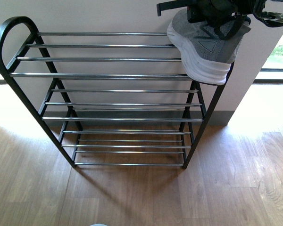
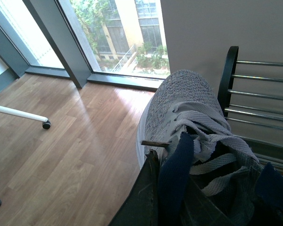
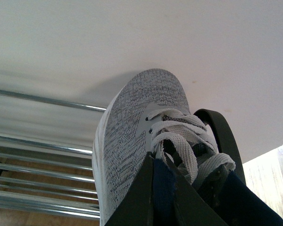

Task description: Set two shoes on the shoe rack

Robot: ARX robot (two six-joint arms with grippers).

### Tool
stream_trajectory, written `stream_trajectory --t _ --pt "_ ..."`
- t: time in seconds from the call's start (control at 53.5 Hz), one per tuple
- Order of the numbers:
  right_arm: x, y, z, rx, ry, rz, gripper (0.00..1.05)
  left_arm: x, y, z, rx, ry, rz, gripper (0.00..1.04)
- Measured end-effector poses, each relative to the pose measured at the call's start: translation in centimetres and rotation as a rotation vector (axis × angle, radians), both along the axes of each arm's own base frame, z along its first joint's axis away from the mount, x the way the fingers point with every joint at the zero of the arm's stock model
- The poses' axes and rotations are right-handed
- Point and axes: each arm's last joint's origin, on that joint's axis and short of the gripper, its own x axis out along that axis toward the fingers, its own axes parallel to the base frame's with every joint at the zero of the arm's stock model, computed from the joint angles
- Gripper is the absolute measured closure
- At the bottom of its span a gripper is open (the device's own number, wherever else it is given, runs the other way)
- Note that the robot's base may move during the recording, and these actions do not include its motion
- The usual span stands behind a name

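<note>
Left end effector [image 2: 173,183] is closed on one grey knit sneaker [image 2: 179,94], right end effector [image 3: 159,176] on the other sneaker [image 3: 132,122]; light, pliable, judged best held by the collar.

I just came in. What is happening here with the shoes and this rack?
The robot is putting a pair of grey sneakers on the shoe rack. The right gripper holds one sneaker by its collar, tilted, at the right end of the top shelf; whether it touches the bars is unclear. The left gripper holds the other sneaker the same way, beside the rack's end frame, not on the rack.
</note>
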Motion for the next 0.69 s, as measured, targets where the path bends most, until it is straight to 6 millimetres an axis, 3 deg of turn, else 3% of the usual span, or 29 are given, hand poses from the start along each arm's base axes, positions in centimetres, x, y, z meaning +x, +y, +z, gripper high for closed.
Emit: stream_trajectory --t 0.075,0.392,0.523,0.617,0.691 --pt "-0.1 -0.1 -0.3 -0.011 0.032 -0.004 0.99 0.0 0.0 0.0 0.000 0.000 0.000 1.03" --pt "-0.4 -0.7 0.2 0.034 0.090 -0.011 0.51 0.0 0.0 0.0 0.000 0.000 0.000 1.03" --pt "-2.1 -2.2 2.5 0.115 0.142 0.008 0.27 0.0 0.0 0.0 0.000 0.000 0.000 1.03" --pt "-4.2 -5.0 5.4 0.145 0.130 -0.017 0.08 0.0 0.0 0.0 0.000 0.000 0.000 1.03" --pt "-6.2 -7.7 7.4 0.147 0.082 -0.067 0.10 0.0 0.0 0.0 0.000 0.000 0.000 1.03"
